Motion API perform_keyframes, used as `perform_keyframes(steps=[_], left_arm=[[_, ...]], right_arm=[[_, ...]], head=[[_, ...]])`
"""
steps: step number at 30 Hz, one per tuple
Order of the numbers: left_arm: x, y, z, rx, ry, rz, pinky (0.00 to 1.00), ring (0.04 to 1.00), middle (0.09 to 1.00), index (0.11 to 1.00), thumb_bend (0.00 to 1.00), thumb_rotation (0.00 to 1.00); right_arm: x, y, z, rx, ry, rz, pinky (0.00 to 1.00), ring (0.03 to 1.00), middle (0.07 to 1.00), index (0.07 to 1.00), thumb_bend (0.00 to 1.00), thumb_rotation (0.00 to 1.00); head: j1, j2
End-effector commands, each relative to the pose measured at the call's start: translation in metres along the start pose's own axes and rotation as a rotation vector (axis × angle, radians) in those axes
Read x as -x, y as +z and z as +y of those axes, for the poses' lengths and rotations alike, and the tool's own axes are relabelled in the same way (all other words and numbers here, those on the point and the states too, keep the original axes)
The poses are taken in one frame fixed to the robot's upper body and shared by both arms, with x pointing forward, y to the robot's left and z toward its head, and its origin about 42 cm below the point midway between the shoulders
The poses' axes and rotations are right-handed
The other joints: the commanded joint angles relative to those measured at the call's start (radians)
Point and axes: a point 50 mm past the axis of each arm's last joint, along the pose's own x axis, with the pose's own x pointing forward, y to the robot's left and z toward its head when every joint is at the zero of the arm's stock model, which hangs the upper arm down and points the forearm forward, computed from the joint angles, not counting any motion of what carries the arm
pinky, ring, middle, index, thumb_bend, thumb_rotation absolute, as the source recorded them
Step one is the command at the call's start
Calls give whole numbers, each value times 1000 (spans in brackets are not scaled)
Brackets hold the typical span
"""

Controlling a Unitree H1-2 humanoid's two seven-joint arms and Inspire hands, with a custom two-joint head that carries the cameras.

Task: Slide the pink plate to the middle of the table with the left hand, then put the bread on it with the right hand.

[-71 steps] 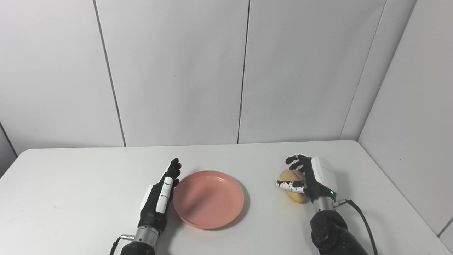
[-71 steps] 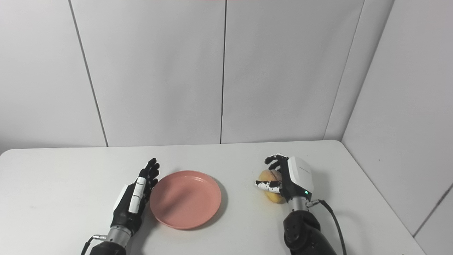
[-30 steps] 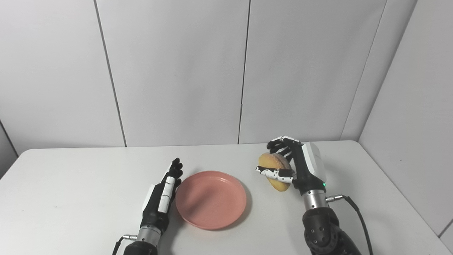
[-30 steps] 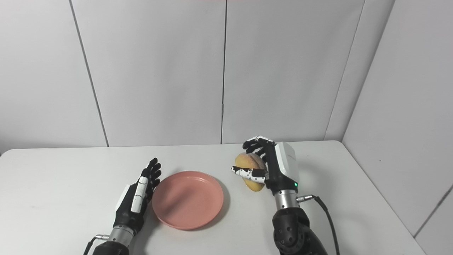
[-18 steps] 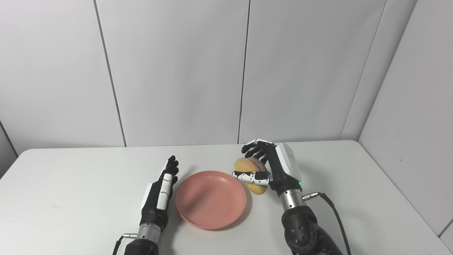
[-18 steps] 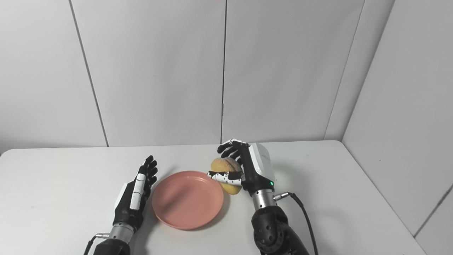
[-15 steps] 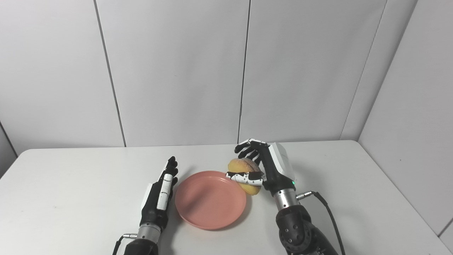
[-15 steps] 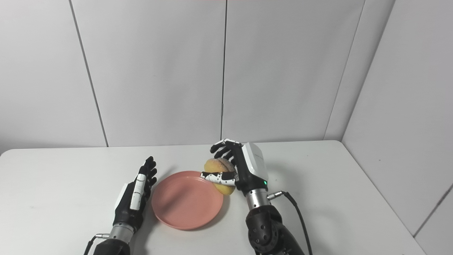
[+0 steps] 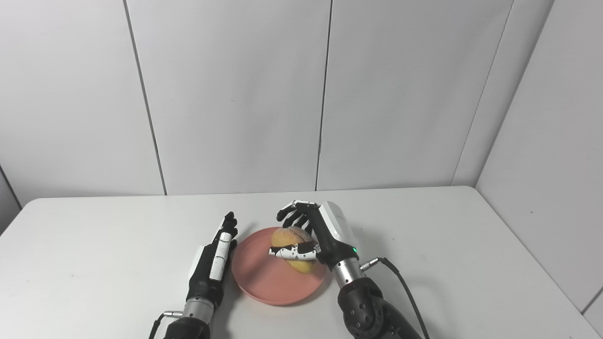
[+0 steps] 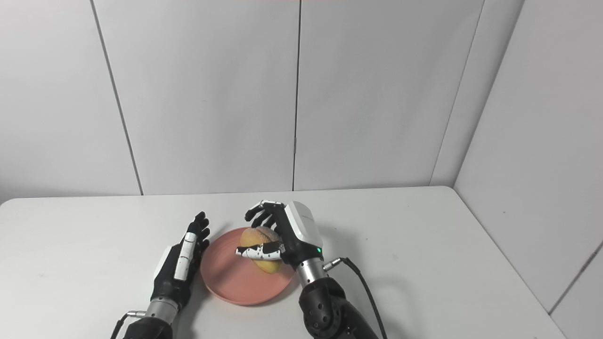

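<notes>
The pink plate (image 9: 264,282) lies near the middle of the white table (image 9: 94,245). My right hand (image 9: 320,233) is over the plate's right half, shut on the golden bread roll (image 9: 293,238). The roll's lower end hangs close to the plate's surface; I cannot tell whether it touches. My left hand (image 9: 214,259) rests open and edge-on just left of the plate's rim, fingers straight and pointing away from me, holding nothing.
Grey wall panels stand behind the table's far edge and along its right side. A black cable (image 9: 400,292) trails from my right wrist over the table toward the front.
My right hand lifted the bread off the table's right side and carried it left until it is over the plate. The plate and left hand have barely shifted.
</notes>
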Motion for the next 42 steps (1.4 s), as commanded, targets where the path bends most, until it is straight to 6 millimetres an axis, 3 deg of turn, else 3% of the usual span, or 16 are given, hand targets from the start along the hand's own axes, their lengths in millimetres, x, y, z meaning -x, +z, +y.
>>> perform_keyframes(steps=[1, 15, 27, 32, 33, 36, 37, 38, 39, 42], left_arm=[[0, 0, 2, -9, 8, -15, 1000, 1000, 1000, 970, 771, 1000], [-1, 2, -1, 11, 7, -26, 1000, 1000, 1000, 978, 756, 1000], [1, 2, -3, 10, 15, -25, 1000, 1000, 997, 966, 760, 1000], [0, 2, -5, 22, 12, -33, 1000, 1000, 1000, 967, 747, 1000], [0, 2, -5, 21, 12, -33, 1000, 1000, 1000, 968, 747, 1000], [1, 2, -5, 20, 13, -34, 1000, 1000, 1000, 968, 744, 1000], [1, 2, -5, 22, 14, -34, 1000, 1000, 1000, 967, 747, 1000], [0, 1, -5, 27, 15, -34, 1000, 1000, 1000, 967, 748, 1000], [0, 1, -4, 31, 16, -34, 990, 999, 998, 965, 750, 1000], [0, 1, -4, 35, 16, -33, 979, 996, 997, 966, 751, 1000]], right_arm=[[-21, 22, -8, 4, -50, -118, 209, 366, 449, 515, 510, 0], [-21, 4, 12, 38, 37, -71, 216, 366, 459, 516, 510, 0], [-22, -5, 22, 112, 60, -73, 280, 379, 488, 520, 509, 0], [-19, -7, 25, 126, 75, -98, 424, 436, 529, 499, 509, 0], [-18, -8, 25, 130, 77, -100, 528, 593, 519, 487, 513, 0], [-15, -8, 27, 150, 76, -119, 580, 665, 503, 495, 516, 0], [-15, -8, 27, 156, 75, -125, 596, 698, 645, 497, 506, 83], [-13, -7, 27, 155, 75, -131, 601, 709, 693, 498, 503, 111], [-12, -7, 27, 153, 74, -137, 646, 763, 766, 710, 534, 193], [-9, -5, 25, 142, 75, -157, 708, 824, 829, 834, 574, 346]], head=[[3, 1], [8, 5], [11, 9], [12, 9], [12, 9], [12, 10], [12, 10], [11, 10], [11, 11], [11, 10]])
